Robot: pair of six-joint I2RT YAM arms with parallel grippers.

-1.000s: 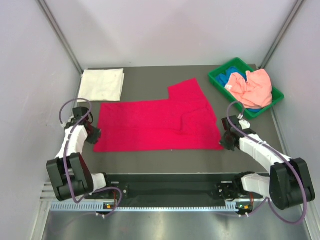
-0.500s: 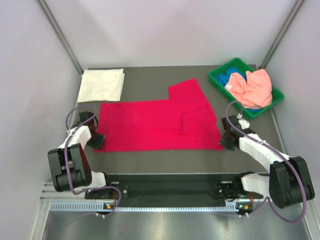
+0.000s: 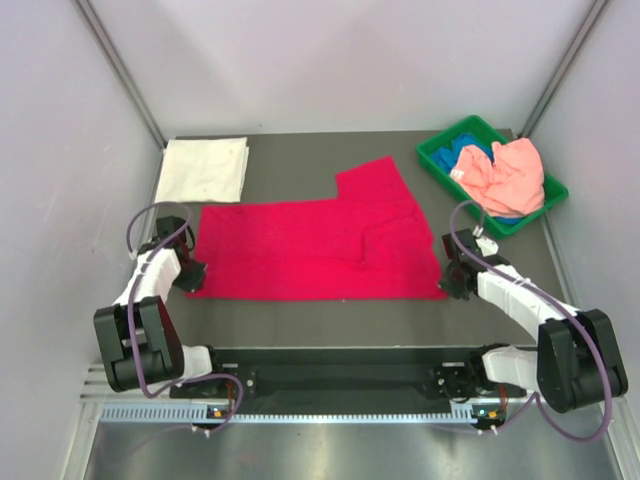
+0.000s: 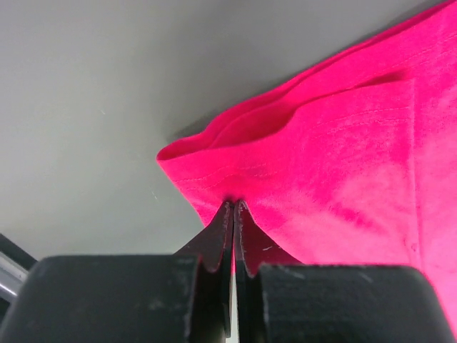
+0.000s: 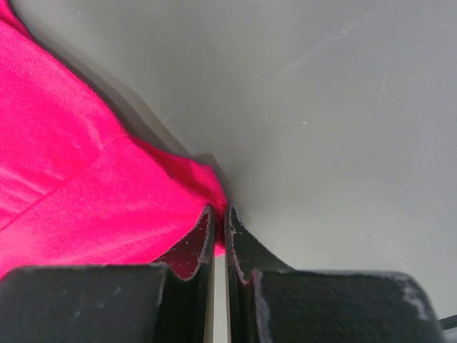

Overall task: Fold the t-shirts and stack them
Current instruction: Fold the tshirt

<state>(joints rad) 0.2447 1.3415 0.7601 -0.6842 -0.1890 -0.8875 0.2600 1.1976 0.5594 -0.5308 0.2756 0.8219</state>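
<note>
Crimson t-shirt [image 3: 310, 250] lies flat on the worktop [image 3: 290, 160]; the left pincer [image 4: 233, 209] and right pincer [image 5: 220, 214] each clamp tight on a near corner, likely to lift and fold it.

Grey table [image 3: 300, 160] bears crimson t-shirt [image 3: 300, 250], folded white t-shirt [image 3: 205, 170] and green bin [image 3: 428, 160].

Under the left end effector [image 3: 192, 272] and the right end effector [image 3: 452, 285] lies a dark grey tabletop [image 3: 290, 158]. Plain pale walls [image 3: 330, 60] rise beyond them and outboard of each, with slanting metal struts [image 3: 121, 70] at the far corners. Light is soft, even.
</note>
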